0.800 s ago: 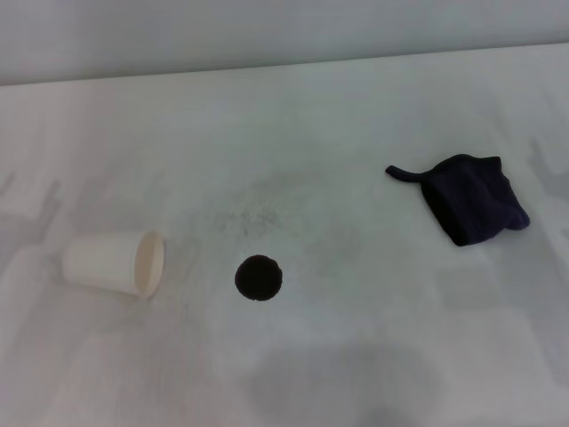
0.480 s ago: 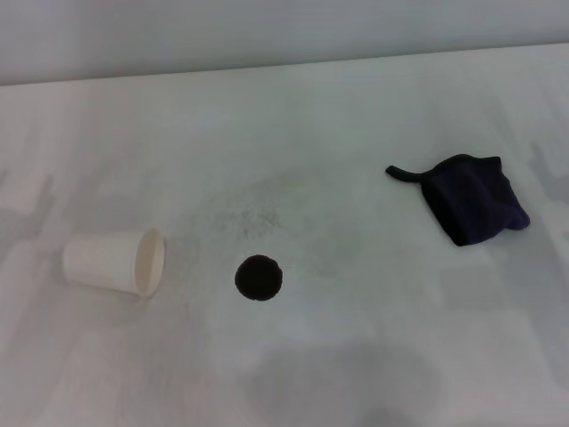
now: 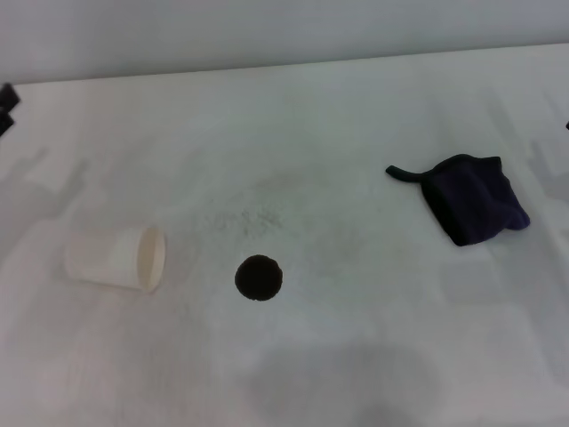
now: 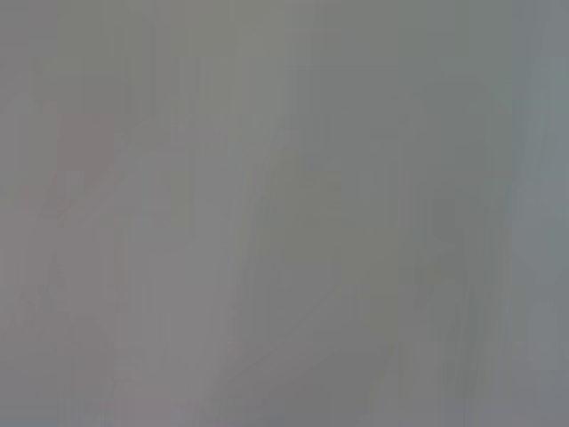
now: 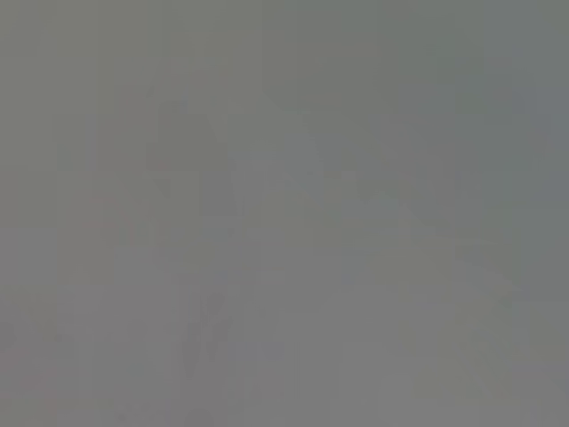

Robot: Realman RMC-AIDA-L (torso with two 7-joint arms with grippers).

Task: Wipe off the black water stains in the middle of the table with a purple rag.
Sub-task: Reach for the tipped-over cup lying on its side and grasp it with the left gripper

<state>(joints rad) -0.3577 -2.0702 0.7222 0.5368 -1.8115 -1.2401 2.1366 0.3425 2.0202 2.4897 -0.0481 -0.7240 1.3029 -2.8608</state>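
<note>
While the table [image 3: 356, 116] is spreading white across the head view, the purple rag [image 3: 471, 200] is lying crumpled toward its right side, untouched. A paper cup [image 3: 116, 260] is lying tipped over at the left. Between them, nearer the cup, the black water stains [image 3: 259, 278] are sitting as one round blot. At the left edge the left gripper [image 3: 6, 107] is barely showing; its opening cannot be told.

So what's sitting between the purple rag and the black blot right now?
Nothing. In the head view the table between the purple rag and the black water stain is bare apart from faint grey smudges.
</note>
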